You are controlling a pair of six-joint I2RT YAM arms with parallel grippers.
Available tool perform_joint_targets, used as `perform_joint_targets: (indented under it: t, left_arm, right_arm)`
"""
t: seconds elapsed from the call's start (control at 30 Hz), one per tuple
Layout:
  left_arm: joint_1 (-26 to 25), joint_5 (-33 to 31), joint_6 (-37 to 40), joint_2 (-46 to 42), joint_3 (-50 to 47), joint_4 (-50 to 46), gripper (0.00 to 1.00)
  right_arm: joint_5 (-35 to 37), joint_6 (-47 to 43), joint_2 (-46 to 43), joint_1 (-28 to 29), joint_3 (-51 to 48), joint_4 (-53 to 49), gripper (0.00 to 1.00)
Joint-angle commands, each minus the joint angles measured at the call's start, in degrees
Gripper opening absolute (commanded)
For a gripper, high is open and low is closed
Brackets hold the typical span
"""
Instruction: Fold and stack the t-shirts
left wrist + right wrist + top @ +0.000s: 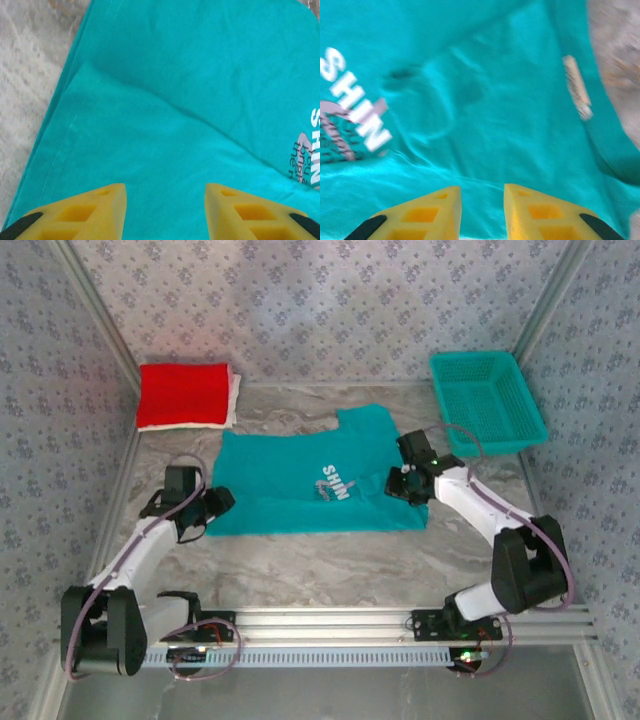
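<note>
Lying spread across the middle of the counter [330, 560], the teal t-shirt [290, 480] is being shown print-side up. White block letters "SHIN" are being made out on it in all three views, with the word cut off after that. In the left wrist view, smaller grey lines beginning "you", "brigh" and "the" are being cropped by the shirt's fold. A pale neck label [577, 87] is being seen in the right wrist view, too blurred to read.

The left tool [165, 200] is being held partly open over the shirt's left part, nothing pinched. The right tool [482, 200] is being held over the cloth beside the print, its yellow fingers parted by a narrower gap and gripping nothing. Whether either is touching the fabric cannot be told.

A folded red t-shirt [183, 395] is being carried on a folded white t-shirt [234, 400] at the far left corner, and a teal mesh basket [487, 400] is sitting at the far right.
</note>
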Motion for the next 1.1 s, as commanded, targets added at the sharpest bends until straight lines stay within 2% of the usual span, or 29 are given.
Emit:
perform_joint_targets:
  t: [0.0, 0.3, 0.63, 0.8, 1.07]
  left_arm:
    - [-0.46, -0.18, 1.85, 5.64, 2.63, 1.79, 0.45]
    - [-2.21, 1.5, 2.26, 17.62, 5.32, 7.53, 0.44]
    - [-2.66, 0.95, 2.18, 19.79, 5.69, 8.86, 0.44]
    - [-2.65, 0.71, 2.34, 19.38, 6.61, 8.17, 0.44]
    - [-2.7, -1.01, 2.4, 16.59, 6.39, 7.86, 0.45]
  right_arm:
    - [-0.93, 0.23, 6.23, 1.72, 3.97, 2.26, 0.3]
    - [-3.34, -0.67, 23.04, 2.15, 15.79, 4.94, 0.29]
    - [-13.17, 0.61, 30.29, 1.84, 19.16, 12.14, 0.28]
    - [-17.05, 1.0, 29.58, 0.94, 18.58, 16.03, 0.28]
    - [-12.06, -3.89, 15.98, 0.57, 13.76, 15.86, 0.33]
